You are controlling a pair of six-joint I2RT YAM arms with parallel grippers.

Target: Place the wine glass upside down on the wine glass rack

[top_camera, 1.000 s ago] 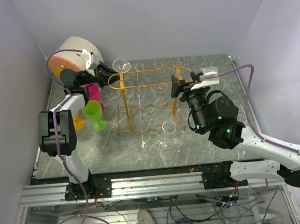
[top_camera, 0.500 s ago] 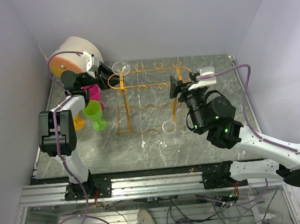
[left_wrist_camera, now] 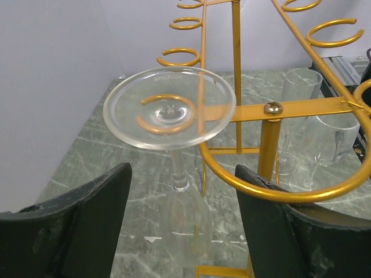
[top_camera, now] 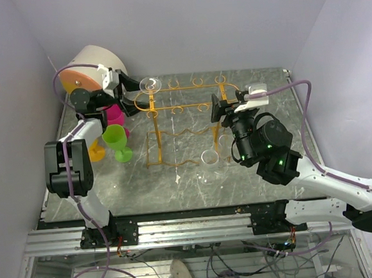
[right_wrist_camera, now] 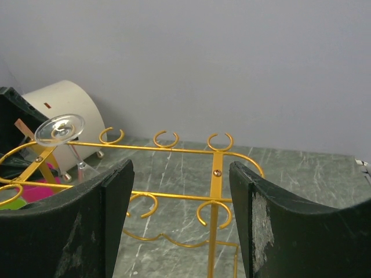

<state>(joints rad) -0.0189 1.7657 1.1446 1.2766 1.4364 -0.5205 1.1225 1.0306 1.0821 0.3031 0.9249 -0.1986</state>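
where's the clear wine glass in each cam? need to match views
Top external: wine glass upper centre-left, at the rack's left end.
Left wrist: centre-left, foot up, bowl hanging below.
Right wrist: far left, foot up.
Shared landmark: the gold rack, whose end loop carries the glass's foot.

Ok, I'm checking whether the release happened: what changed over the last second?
The left end effector let go of the wine glass and began to draw back leftward; the glass hangs upside down in a corner hook of the wine glass rack, clear of the fingers. The right end effector stayed put.
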